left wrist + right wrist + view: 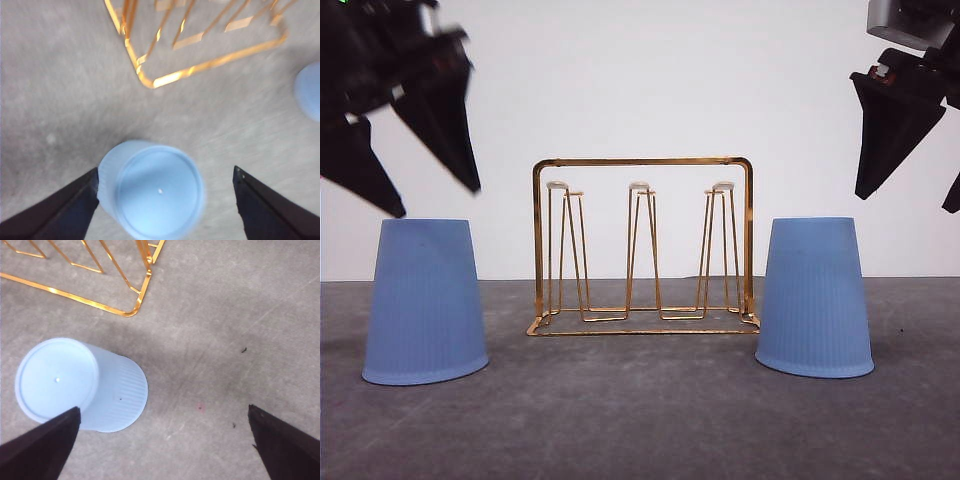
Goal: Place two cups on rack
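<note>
- A grey, mottled bench is seen in the front view, bounded behind by a plain white wall.
- A gold wire rack is placed at the middle of the bench, its white-tipped prongs standing upright under an arched top bar.
- Two light-blue ribbed cups are set upside down on the bench, the left cup well apart from the rack on its left side and the right cup just beside the rack's right end.
- The left tool is held above the left cup with its black fingers spread; no contact with the cup is seen in the front view.
- The right tool is held above and to the right of the right cup, its fingers likewise spread and nothing gripped.
- In the left wrist view, which is blurred, the closed base of the left cup is shown from above between the spread fingers, nearer to one of them; whether it is touched cannot be told.
- A corner of the rack's base is also shown there.
- In the right wrist view, small dark specks and a faint pink mark on the bench are revealed.
- There the right cup is seen beside one finger, off the middle of the gap.
</note>
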Motion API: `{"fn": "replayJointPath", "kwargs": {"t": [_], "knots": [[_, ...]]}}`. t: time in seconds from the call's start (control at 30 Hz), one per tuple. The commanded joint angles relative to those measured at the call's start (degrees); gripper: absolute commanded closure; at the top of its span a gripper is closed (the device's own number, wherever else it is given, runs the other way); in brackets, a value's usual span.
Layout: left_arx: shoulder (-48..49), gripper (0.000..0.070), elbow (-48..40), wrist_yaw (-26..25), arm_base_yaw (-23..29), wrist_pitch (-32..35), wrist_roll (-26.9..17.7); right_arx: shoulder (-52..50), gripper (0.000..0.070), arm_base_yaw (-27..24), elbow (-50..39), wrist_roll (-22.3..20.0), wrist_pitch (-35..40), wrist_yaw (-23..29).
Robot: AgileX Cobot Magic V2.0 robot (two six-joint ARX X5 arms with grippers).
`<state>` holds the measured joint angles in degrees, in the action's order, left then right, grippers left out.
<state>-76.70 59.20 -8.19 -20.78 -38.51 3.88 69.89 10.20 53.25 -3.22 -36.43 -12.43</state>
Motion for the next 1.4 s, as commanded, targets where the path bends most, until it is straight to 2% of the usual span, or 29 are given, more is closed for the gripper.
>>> {"fn": "replayJointPath", "kwargs": {"t": [0.0,0.37,0.4,0.47,0.53,0.77,1.03,1.17,1.37], "knots": [[-2.00,0.0184,1.22,2.42,-0.76,0.02,-0.19,0.44,0.0000,0.31,1.11,-0.44,0.43,-0.22],[-7.74,0.0206,1.22,3.31,-1.86,0.07,0.17,0.44,0.0000,0.31,1.11,-0.44,0.40,-0.22],[-7.85,0.0243,1.22,3.31,-1.86,0.03,0.19,0.44,0.0000,0.31,1.11,-0.44,0.40,-0.22],[-7.94,0.0360,1.22,3.29,-1.86,0.03,0.18,0.44,0.0000,0.31,1.11,-0.44,0.40,-0.22],[-7.94,0.0399,1.22,3.18,-1.86,0.11,0.15,0.44,0.0000,0.31,1.11,-0.44,0.40,-0.22],[-7.90,0.0398,5.90,2.19,-1.86,-4.06,-0.89,0.44,0.0000,0.31,1.14,-0.44,0.38,-0.22],[-7.90,0.0396,26.22,2.15,-2.15,-13.57,-2.78,0.44,0.0000,0.31,1.14,-0.44,0.40,-0.22],[-8.10,0.0388,32.85,2.19,-3.14,-13.69,-3.60,0.44,0.0000,0.31,1.14,-0.44,0.38,-0.24],[-10.82,0.0387,34.05,2.19,-4.11,-12.23,-3.65,0.44,0.0000,0.31,1.14,-0.44,0.34,-0.24]]}}
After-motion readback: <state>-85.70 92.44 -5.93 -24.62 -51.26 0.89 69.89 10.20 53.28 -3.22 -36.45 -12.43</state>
